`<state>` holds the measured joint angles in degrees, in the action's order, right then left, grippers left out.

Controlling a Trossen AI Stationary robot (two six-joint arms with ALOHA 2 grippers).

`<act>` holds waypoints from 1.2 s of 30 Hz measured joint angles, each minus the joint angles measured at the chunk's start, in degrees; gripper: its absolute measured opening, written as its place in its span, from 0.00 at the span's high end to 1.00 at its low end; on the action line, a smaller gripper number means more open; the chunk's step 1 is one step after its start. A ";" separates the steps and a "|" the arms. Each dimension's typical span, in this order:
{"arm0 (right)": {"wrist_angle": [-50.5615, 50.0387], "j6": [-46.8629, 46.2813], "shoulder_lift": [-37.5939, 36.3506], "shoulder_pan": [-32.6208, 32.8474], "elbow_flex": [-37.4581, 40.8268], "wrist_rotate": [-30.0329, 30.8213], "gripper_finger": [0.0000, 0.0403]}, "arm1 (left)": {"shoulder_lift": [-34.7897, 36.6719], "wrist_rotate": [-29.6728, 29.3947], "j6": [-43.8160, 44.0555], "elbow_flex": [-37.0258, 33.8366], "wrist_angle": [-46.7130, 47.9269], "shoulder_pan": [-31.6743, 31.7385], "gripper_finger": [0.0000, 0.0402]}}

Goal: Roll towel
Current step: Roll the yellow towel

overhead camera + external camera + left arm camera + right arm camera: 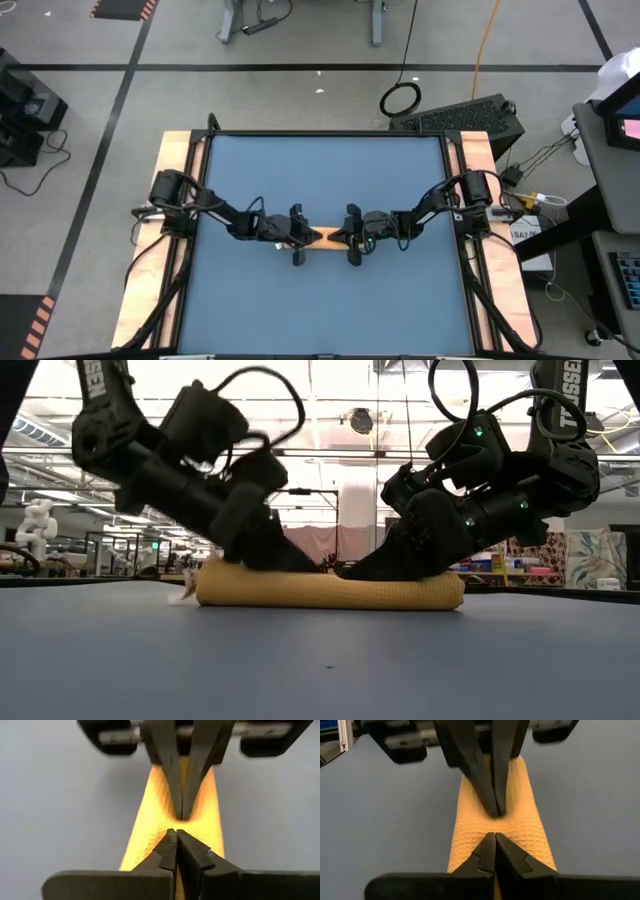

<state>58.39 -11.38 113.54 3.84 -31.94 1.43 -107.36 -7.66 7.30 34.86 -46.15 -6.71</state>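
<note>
Left tool (297,238) is down at the centre of the blue tabletop (325,300), its two fingers pinched together tip to tip and pressing onto the towel (330,588). Whether any weave is nipped between the tips, I cannot tell. The towel itself lies dead centre on the tabletop, already a tight orange-yellow roll running from nine o'clock to three o'clock, with a small white tag (181,598) poking out at one end in the low view.

And the right tool (352,238) mirrors it from the three o'clock side: fingers closed to a point, tips planted on the roll just beside the left tool's, nose to nose in both wrist views.

My read: the rolling looks essentially complete, and this is the finishing press or final tuck. The next move calls for the left tool to shift outward along the roll towards its left end while the right stays on the roll, without dragging the outer layer, or the roll may spring loose.

The tabletop is smooth, with pale wooden rails along both sides. Beyond it, a bright workshop with ceiling lights, shelving, a black case at one o'clock and cables on grey floor.
</note>
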 joint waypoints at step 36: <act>-3.47 0.68 -4.16 -0.35 -0.08 0.15 1.00 | 10.62 1.28 10.39 -7.16 10.13 -2.11 0.99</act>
<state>54.93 -10.70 109.38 3.48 -32.03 1.58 -96.74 -6.38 17.69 27.70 -36.02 -8.82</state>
